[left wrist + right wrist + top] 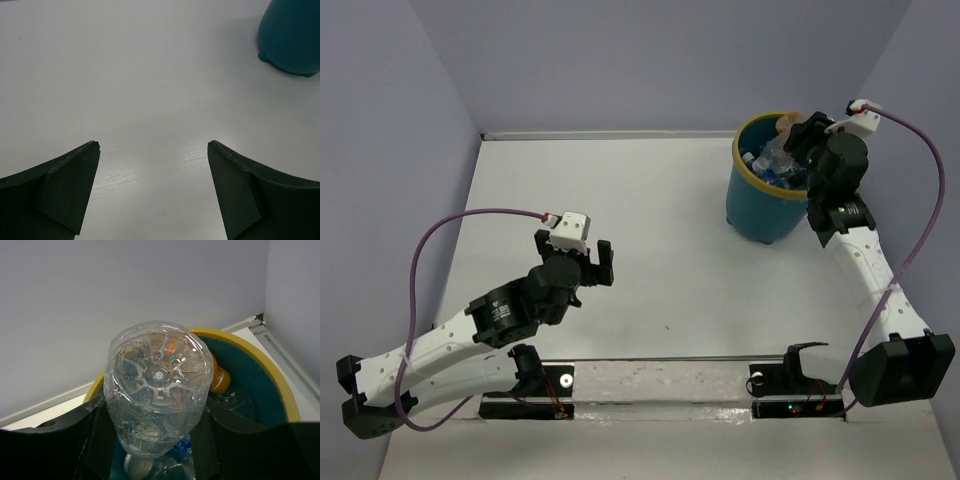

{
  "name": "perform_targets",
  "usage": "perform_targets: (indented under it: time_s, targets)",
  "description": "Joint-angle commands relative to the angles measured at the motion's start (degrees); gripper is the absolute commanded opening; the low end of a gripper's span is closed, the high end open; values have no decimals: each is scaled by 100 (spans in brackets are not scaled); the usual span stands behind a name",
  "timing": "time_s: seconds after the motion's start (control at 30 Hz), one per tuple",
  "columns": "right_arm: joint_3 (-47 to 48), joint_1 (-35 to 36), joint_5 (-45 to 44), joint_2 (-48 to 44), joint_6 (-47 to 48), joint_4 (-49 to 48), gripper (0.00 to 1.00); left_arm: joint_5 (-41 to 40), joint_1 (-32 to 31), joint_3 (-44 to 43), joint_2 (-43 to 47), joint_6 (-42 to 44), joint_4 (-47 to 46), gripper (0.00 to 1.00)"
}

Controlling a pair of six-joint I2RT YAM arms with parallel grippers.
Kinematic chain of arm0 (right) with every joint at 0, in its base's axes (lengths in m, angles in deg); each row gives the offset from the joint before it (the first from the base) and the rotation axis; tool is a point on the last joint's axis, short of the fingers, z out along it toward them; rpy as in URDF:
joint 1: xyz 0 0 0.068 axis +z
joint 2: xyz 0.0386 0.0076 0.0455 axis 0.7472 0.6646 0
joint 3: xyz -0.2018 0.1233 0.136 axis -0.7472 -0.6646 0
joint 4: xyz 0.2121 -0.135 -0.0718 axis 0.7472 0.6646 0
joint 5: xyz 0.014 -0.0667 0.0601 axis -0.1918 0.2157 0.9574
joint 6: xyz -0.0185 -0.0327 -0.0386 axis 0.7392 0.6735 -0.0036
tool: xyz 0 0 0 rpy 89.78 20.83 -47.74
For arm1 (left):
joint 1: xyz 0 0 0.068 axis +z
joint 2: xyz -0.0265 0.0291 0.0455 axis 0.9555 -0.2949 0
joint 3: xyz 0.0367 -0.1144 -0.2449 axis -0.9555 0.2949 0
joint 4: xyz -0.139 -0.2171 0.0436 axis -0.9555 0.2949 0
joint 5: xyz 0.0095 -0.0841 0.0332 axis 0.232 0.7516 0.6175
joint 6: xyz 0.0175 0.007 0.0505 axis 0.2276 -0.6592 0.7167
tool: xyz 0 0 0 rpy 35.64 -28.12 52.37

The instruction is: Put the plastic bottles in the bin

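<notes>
The teal bin (760, 205) with a yellow rim stands at the back right of the table. My right gripper (807, 138) hangs over its mouth and is shut on a clear plastic bottle (157, 375). The bottle's ribbed base faces the wrist camera and its neck points down into the bin (282, 390). Inside lie an orange bottle (220, 380), a bottle with a blue label (184, 447) and other clear bottles (767, 160). My left gripper (595, 262) is open and empty above bare table at mid-left (153, 145), far from the bin (292, 35).
Grey walls close the table at the back and sides. The bin stands close to the back right corner. A metal rail (660, 372) with the arm bases runs along the near edge.
</notes>
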Motion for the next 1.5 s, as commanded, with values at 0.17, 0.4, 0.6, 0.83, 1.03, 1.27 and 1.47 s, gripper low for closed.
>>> perform_targets:
  time_s: [0.17,0.4,0.6,0.83,1.03,1.27,1.47]
  targets:
    - [-214,-923,731,158,-1046,197,78,115,77,158,122,139,-365,99]
    - [418,-995,769,177,-696,848,100,98,121,114,96,95,-339,99]
    - [824,-995,216,-202,-264,848,100,106,322,26,157,60,-391,99]
    - [148,-995,1442,-1246,-720,550,100,606,885,-26,342,103,-690,99]
    - [-704,-995,4096,-2345,-1318,531,100,1107,1106,-220,368,139,-980,99]
    - [-2082,-995,6794,-4039,-2003,-285,100,1336,1114,-395,570,121,-1253,99]
    - [-2700,-995,6711,-5402,-2083,-5,100,1451,1114,-264,1026,-11,-1736,99]
